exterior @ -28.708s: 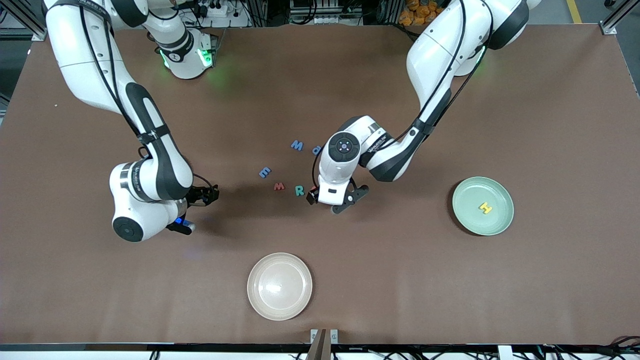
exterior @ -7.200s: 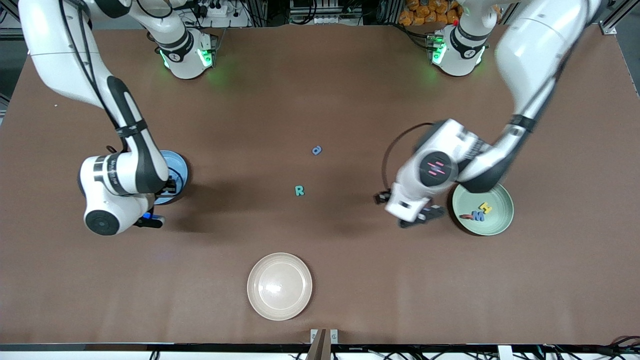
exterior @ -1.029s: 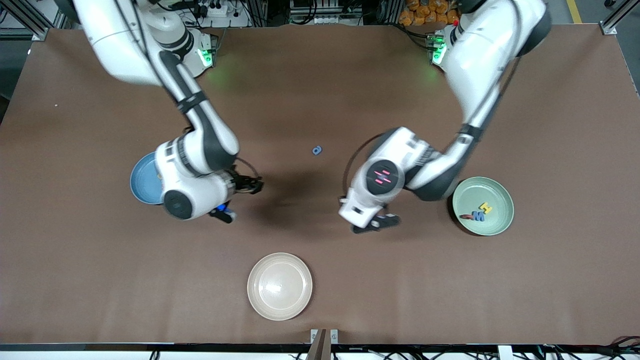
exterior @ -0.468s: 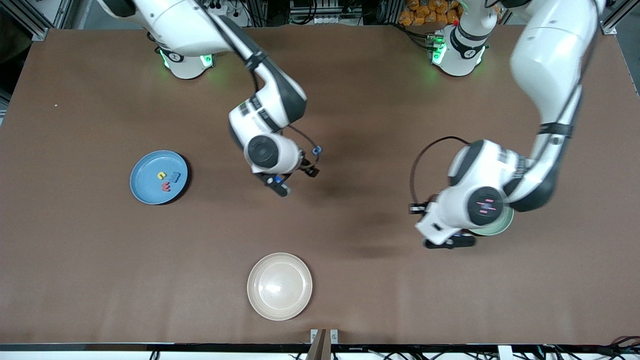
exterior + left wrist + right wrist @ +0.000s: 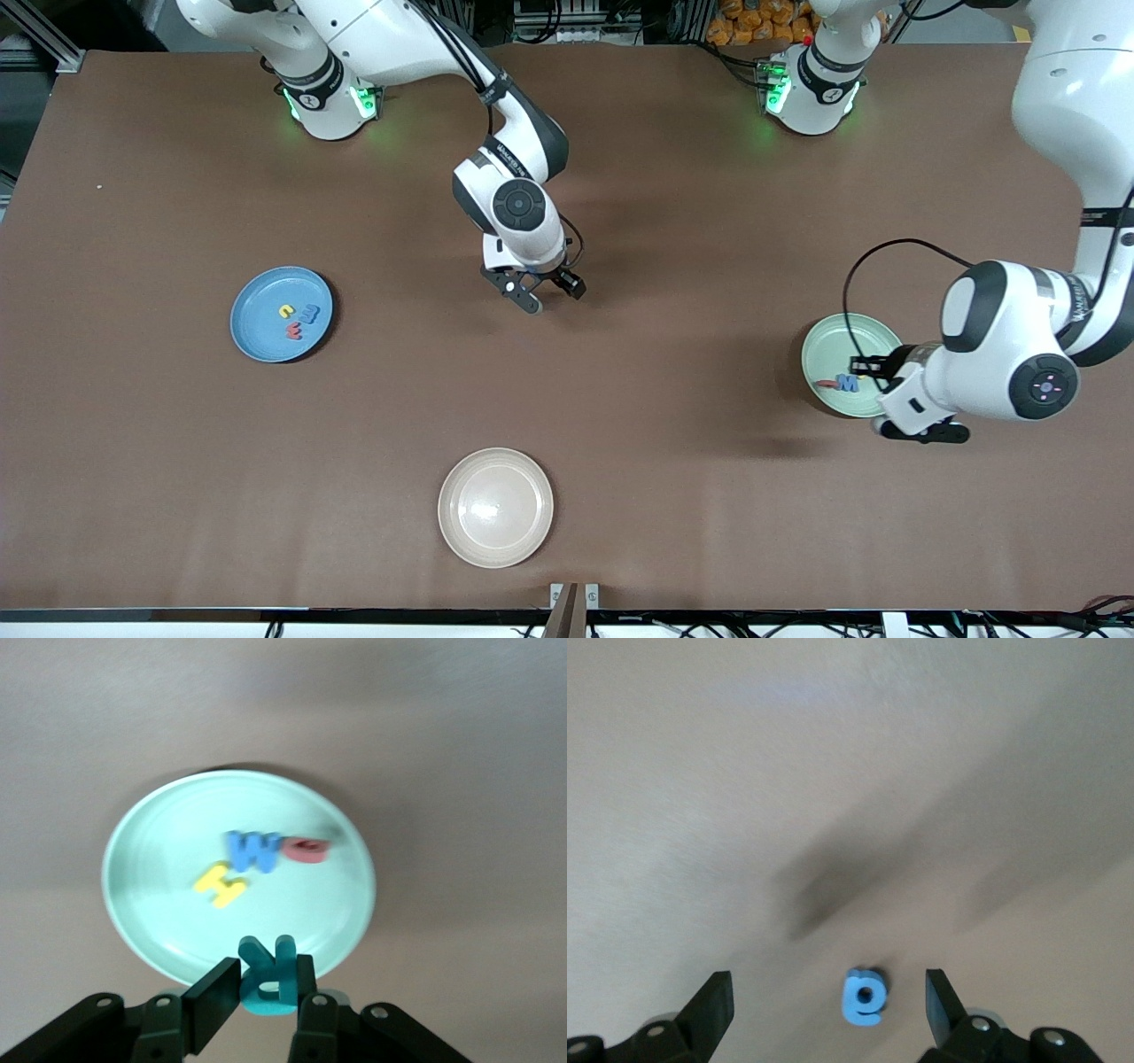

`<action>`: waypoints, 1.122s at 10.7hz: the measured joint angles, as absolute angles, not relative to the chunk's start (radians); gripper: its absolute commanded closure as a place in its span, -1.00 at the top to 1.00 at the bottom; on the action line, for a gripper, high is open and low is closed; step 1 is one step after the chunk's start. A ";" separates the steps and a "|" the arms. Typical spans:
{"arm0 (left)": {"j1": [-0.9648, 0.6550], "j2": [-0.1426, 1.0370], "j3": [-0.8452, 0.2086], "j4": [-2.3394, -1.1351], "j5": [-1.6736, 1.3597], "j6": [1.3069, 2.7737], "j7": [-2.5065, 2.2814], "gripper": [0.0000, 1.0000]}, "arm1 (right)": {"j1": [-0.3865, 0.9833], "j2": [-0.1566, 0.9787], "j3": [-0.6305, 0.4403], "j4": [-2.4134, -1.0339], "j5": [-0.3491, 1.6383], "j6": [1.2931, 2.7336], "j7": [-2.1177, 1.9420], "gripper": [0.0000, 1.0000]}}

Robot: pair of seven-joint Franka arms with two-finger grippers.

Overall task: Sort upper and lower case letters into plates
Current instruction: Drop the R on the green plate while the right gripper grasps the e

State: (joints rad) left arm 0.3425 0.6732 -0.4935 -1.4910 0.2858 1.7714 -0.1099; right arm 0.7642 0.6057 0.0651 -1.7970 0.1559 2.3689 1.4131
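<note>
My left gripper [image 5: 266,992] is shut on a teal R [image 5: 267,985] and holds it over the near rim of the mint green plate [image 5: 159,842]. In that plate lie a blue M [image 5: 253,850], a yellow H [image 5: 219,884] and a red letter [image 5: 306,848]. In the front view the left gripper [image 5: 893,400] covers part of the mint plate [image 5: 828,350]. My right gripper [image 5: 828,1010] is open, its fingers on either side of a small blue letter [image 5: 864,997] on the table. The front view shows that gripper [image 5: 547,292] mid-table, the letter hidden. The sky blue plate [image 5: 261,341] holds three letters.
A cream-beige plate [image 5: 495,507] lies near the front edge, nearer the camera than the right gripper. The letters in the sky blue plate are yellow [image 5: 285,311], blue [image 5: 310,311] and red [image 5: 293,330].
My left gripper has carried the teal R toward the left arm's end, to the mint plate's rim. My right gripper has turned and settled over the small blue letter.
</note>
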 measured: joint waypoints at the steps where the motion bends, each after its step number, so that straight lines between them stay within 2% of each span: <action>1: 0.366 0.674 -0.492 -1.524 0.304 1.812 -0.081 -1.00 | 0.772 0.606 0.065 -1.812 0.155 2.381 1.417 0.88; 2: 0.394 0.674 -0.492 -1.564 0.309 1.865 -0.056 -1.00 | 0.776 0.606 0.064 -1.820 0.154 2.388 1.422 0.88; 3: 0.418 0.674 -0.491 -1.597 0.310 1.902 -0.037 0.47 | 0.778 0.605 0.063 -1.826 0.154 2.389 1.431 0.88; 4: 0.426 0.674 -0.491 -1.611 0.310 1.915 -0.032 0.99 | 0.778 0.605 0.062 -1.828 0.154 2.391 1.442 0.88; 10: 0.420 0.674 -0.495 -1.620 0.312 1.919 -0.031 1.00 | 0.798 0.626 0.059 -1.830 0.154 2.398 1.449 0.83; 12: 0.420 0.673 -0.496 -1.619 0.313 1.926 -0.031 1.00 | 0.803 0.642 0.059 -1.826 0.154 2.405 1.450 0.60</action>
